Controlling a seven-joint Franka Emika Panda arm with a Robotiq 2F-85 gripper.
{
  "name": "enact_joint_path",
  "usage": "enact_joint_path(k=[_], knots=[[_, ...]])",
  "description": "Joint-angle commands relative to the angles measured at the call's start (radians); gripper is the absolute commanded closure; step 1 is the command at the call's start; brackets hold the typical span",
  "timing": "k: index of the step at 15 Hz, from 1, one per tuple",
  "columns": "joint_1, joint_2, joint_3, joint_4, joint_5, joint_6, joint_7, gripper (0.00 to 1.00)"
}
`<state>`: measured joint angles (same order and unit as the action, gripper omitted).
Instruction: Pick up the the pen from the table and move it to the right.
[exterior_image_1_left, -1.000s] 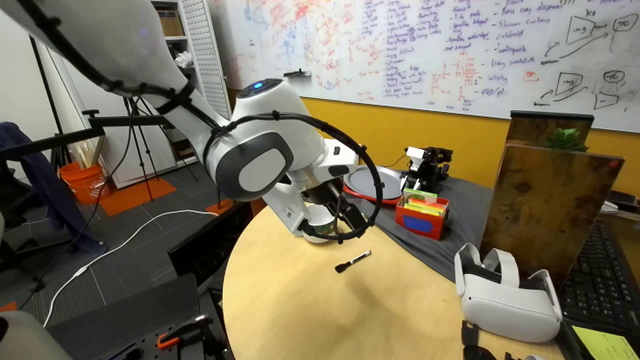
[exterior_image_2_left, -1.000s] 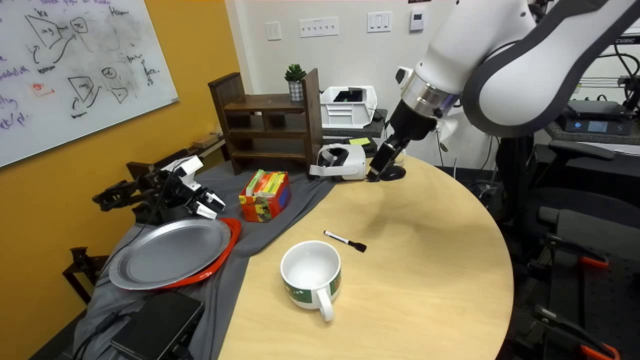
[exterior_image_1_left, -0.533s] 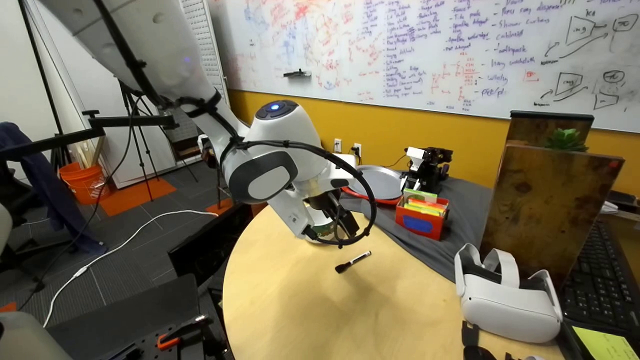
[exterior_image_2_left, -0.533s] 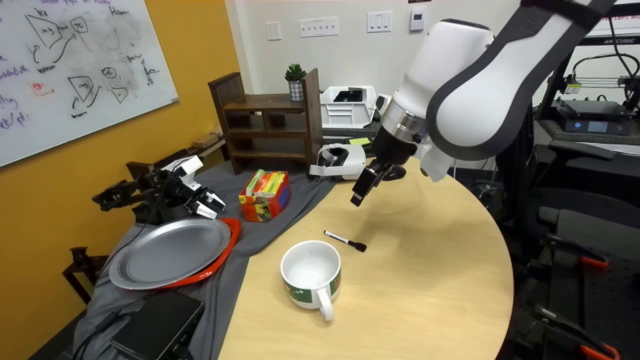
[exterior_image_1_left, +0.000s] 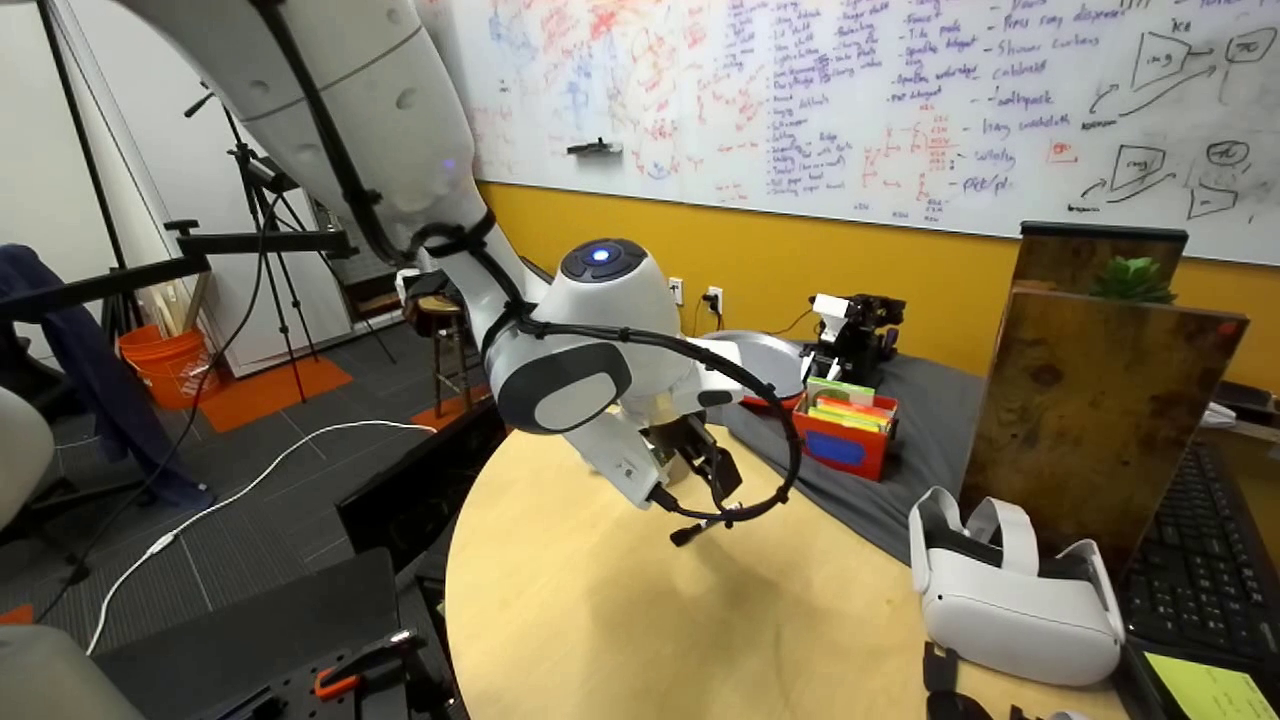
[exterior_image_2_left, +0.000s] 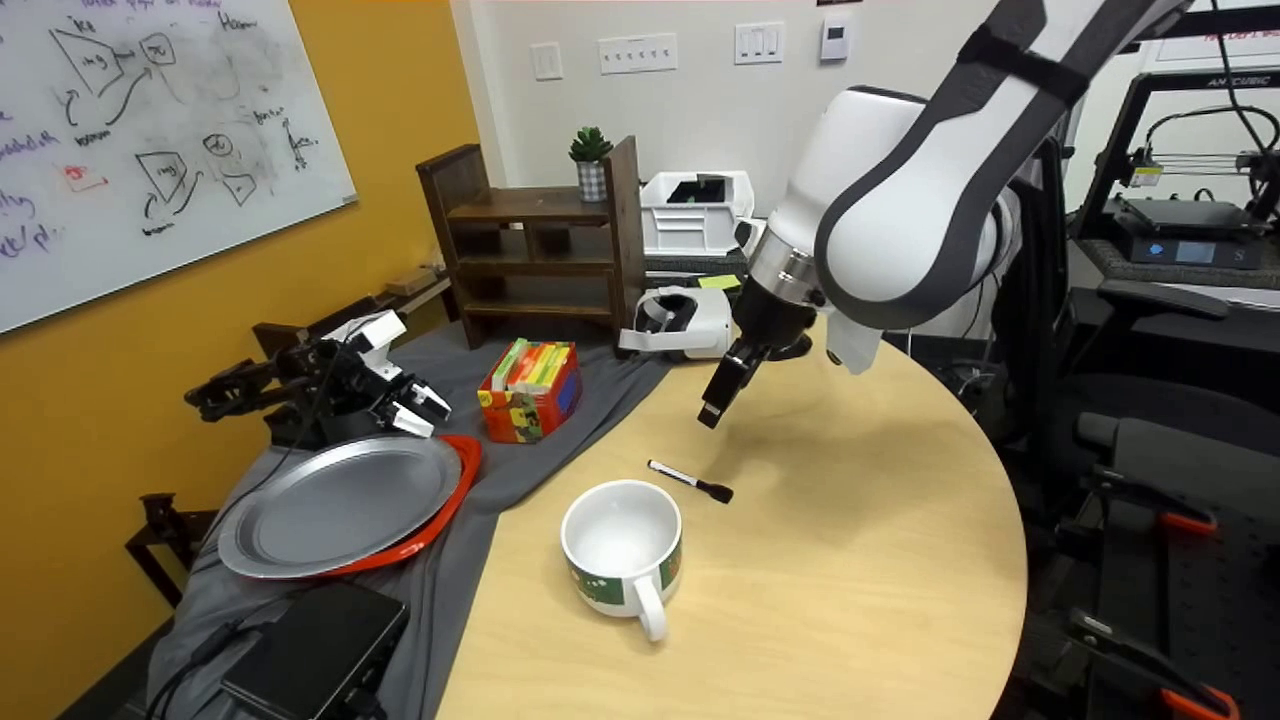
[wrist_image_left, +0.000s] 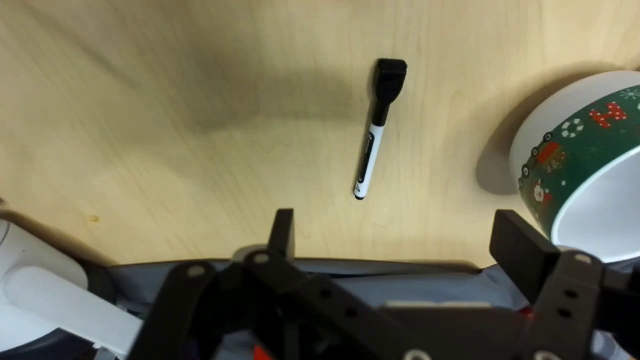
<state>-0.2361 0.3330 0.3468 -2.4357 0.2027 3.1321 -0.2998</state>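
Observation:
The pen is a short marker with a white barrel and a black cap. It lies on the round pale wooden table, shown in an exterior view and in the wrist view. In an exterior view the arm's cable partly covers it. My gripper is open and empty in the wrist view, with its fingers wide apart and the pen in front, between their lines. In an exterior view the gripper is above the table, tilted, apart from the pen and on its far side.
A white and green cup stands close to the pen, and near a fingertip in the wrist view. A white headset, a red box and a grey plate are along the table's cloth-covered side.
The arm has swung and come down, and my gripper is nearer to the pen, seen in both exterior views. The pen and the cup have not moved.

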Motion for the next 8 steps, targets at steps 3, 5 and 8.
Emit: enact_joint_path(k=[3,5,8], knots=[[-0.020,0.068,0.012,0.035,-0.055,0.006,0.020,0.00],[0.018,0.076,-0.024,0.031,-0.084,0.019,0.049,0.00],[0.078,0.087,-0.080,0.035,-0.120,0.032,0.105,0.00]])
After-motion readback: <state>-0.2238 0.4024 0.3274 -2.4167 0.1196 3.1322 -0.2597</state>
